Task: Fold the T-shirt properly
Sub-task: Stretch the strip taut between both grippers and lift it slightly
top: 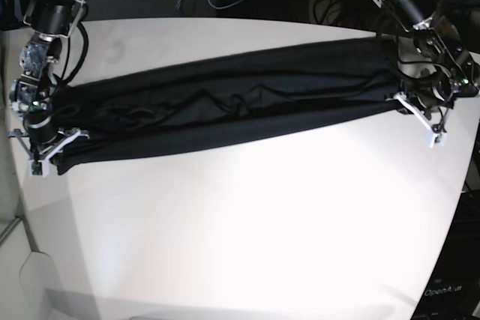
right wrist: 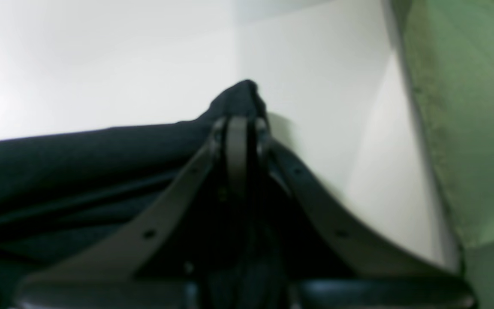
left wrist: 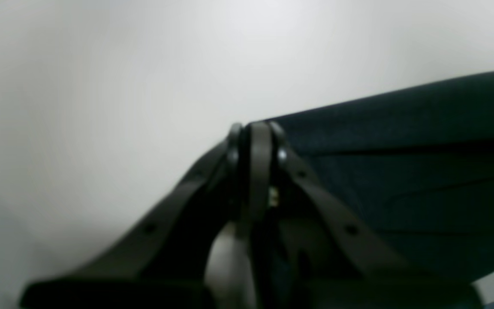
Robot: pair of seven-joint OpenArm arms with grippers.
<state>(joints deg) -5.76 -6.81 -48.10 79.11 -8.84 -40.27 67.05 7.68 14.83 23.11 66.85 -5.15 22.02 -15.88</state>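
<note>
Both arms reach down to the white table (top: pixel 247 215) from its far corners, wrists bent so that each gripper sits low at one end of the T-shirt (top: pixel 225 103).

Right gripper (right wrist: pixel 237 124): jaws pressed together, pinching a bunched tip of black cloth that pokes up just beyond the fingertips. The rest of the fabric trails off to the gripper's left in the wrist view, in long soft folds. A green surface (right wrist: pixel 465 128) stands off to its other side.

Left gripper (left wrist: pixel 256 128): jaws likewise closed to a narrow line at the edge of the shirt. Black cloth lies behind and to the right of the fingers here; with the blur, the pinched edge itself cannot be made out, though the cloth meets the fingertips.

T-shirt: pulled out between the two grippers as one long, narrow black band on the tabletop. Its long axis runs gripper to gripper, slightly skewed, the left gripper's end lying farther back. Lengthwise creases run through the middle.
</note>
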